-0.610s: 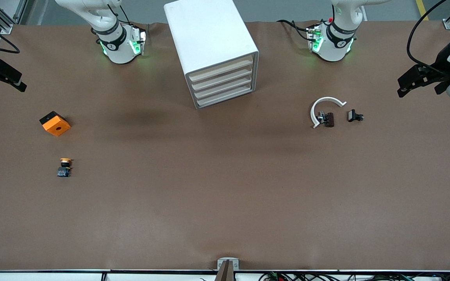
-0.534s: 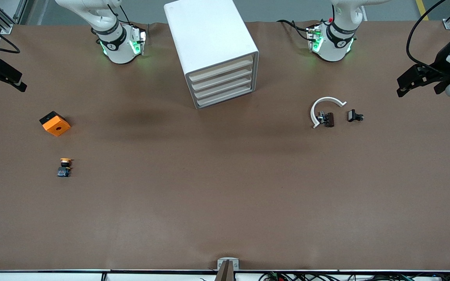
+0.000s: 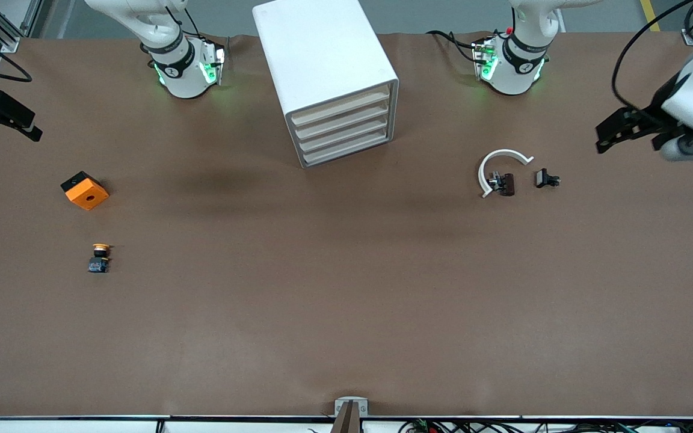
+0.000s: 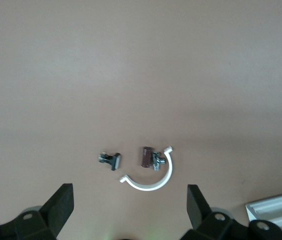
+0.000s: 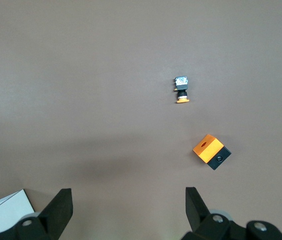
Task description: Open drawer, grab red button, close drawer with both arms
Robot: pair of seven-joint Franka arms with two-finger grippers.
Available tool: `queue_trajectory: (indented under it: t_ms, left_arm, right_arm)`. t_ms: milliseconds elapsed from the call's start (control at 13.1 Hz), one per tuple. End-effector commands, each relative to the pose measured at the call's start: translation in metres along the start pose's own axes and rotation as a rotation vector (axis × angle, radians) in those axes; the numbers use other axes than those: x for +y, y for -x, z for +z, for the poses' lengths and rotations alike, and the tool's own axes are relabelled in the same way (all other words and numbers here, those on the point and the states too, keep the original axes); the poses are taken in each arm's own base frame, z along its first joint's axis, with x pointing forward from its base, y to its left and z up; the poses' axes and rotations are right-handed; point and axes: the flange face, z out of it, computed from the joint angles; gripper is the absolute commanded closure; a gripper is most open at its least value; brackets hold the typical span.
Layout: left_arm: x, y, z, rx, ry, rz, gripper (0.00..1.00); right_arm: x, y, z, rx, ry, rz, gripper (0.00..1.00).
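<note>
Front view: white four-drawer cabinet (image 3: 328,78) on brown counter (image 3: 346,300), all drawers shut; red-capped button not visible. Left gripper (image 3: 614,129) over left arm's end, right gripper (image 3: 6,114) over right arm's end.

Left wrist view: gripper (image 4: 129,210) wide open, empty, over white curved clip (image 4: 150,177).

Right wrist view: gripper (image 5: 128,210) wide open, empty; orange-capped button (image 5: 182,90) near orange cube (image 5: 210,151).

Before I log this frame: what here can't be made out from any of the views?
- Red-capped button: in no view; the drawer unit shows four shut drawers, so their contents are hidden.
- Small dark parts beside the white curved piece: too small to identify.
- Right gripper: partly cut off by the front view's edge; open in its wrist view.
- Left gripper: open, over the white curved piece.
</note>
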Motion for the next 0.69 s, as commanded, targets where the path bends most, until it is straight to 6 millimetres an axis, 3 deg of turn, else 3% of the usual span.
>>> queue_trajectory:
  t_ms: [0, 381, 610]
  left_arm:
    - [0.04, -0.017, 0.043, -0.104, 0.029, -0.092, 0.0]
    - [0.13, -0.03, 0.151, -0.321, -0.028, -0.428, 0.0]
    - [0.182, -0.022, 0.207, -0.427, -0.103, -0.624, 0.0]
  right_arm:
    - [-0.004, 0.006, -0.006, 0.003, -0.009, 0.006, 0.0]
    - [-0.004, 0.007, -0.004, -0.01, -0.009, 0.006, 0.0]
    - [-0.004, 0.006, -0.004, -0.01, -0.009, 0.006, 0.0]
